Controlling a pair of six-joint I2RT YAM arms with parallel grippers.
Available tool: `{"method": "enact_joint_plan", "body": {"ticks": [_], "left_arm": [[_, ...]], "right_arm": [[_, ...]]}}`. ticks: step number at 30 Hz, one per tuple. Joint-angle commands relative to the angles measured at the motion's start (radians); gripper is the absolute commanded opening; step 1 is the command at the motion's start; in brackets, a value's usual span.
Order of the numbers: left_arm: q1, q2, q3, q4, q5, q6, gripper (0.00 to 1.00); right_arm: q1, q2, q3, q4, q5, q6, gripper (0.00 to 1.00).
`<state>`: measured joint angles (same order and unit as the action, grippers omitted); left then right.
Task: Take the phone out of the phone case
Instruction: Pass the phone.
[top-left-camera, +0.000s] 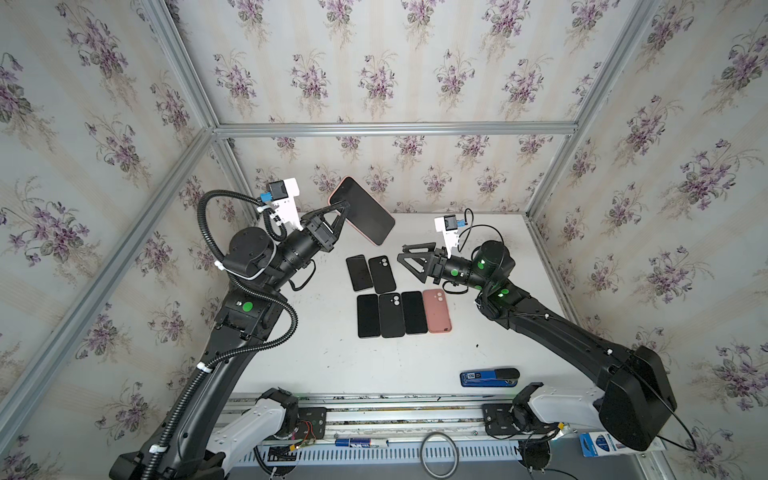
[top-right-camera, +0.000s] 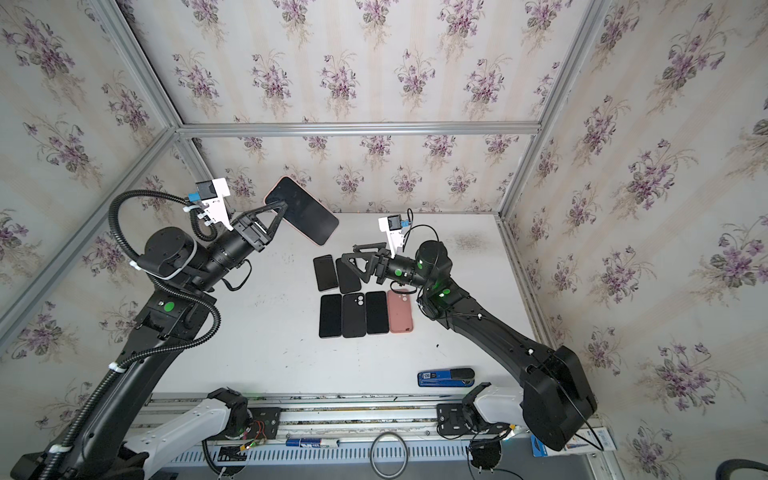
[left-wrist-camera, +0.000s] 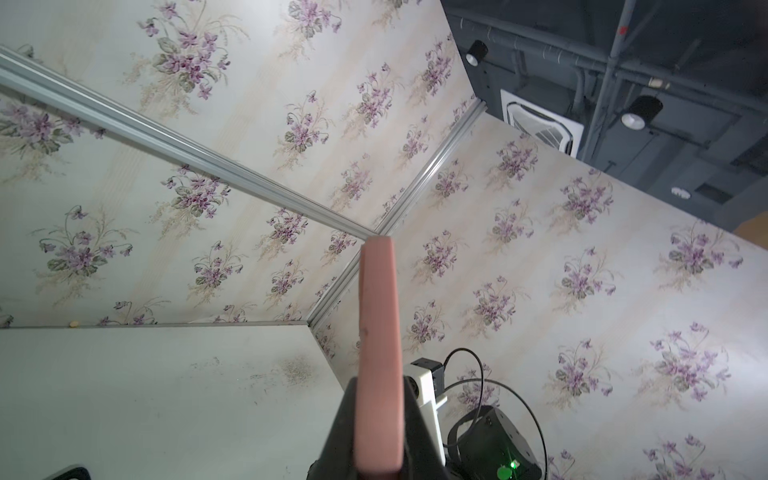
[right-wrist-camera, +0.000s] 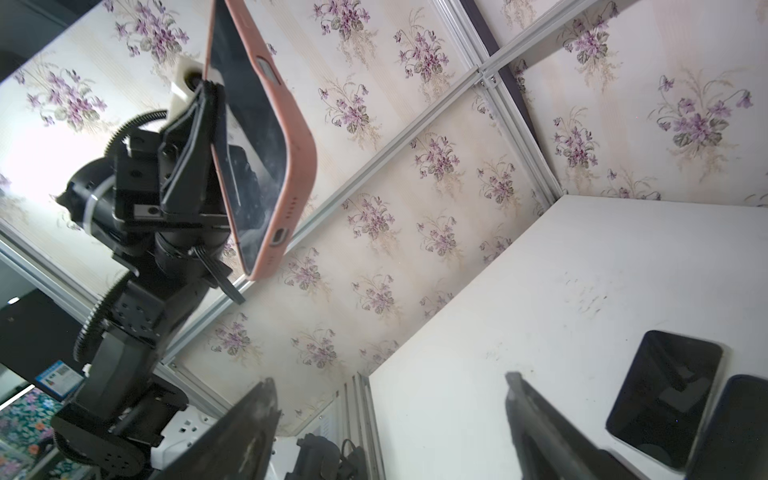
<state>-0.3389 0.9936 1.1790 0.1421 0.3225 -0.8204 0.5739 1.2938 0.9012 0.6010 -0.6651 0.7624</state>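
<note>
Left gripper (top-left-camera: 341, 206) around pink-cased, dark-screened phone (top-left-camera: 368, 214)

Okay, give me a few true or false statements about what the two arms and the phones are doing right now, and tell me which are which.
1. The left tool is shut on the phone in the pink case, holding it up off the table. True.
2. The right tool is gripping a black phone. False: it is open and empty, above the table.
3. A second pink case lies flat on the table. True.
4. The raised phone is already out of its case. False: the pink case wraps its edges all round.
</note>
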Motion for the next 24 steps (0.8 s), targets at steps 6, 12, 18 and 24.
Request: {"method": "enact_joint_plan", "body": {"ticks": [6, 12, 18, 24], "left_arm": [[-0.045, -0.002, -0.064, 0.252, -0.116, -0.226, 0.0], [-0.054, -0.01, -0.109, 0.277, -0.148, -0.286, 0.0], [-0.064, -0.003, -0.131, 0.299, -0.154, -0.313, 0.0], [-0.069, -0.002, -0.151, 0.313, -0.157, -0.319, 0.0]], "right_arm": [[0.015, 0.025, 0.004, 0.151, 0.026, 0.125, 0.87], [0.028, 0.037, 0.006, 0.213, 0.03, 0.16, 0.87], [0.033, 0.063, 0.011, 0.33, 0.021, 0.232, 0.86], [0.035, 0.097, 0.042, 0.407, 0.011, 0.291, 0.79]]}}
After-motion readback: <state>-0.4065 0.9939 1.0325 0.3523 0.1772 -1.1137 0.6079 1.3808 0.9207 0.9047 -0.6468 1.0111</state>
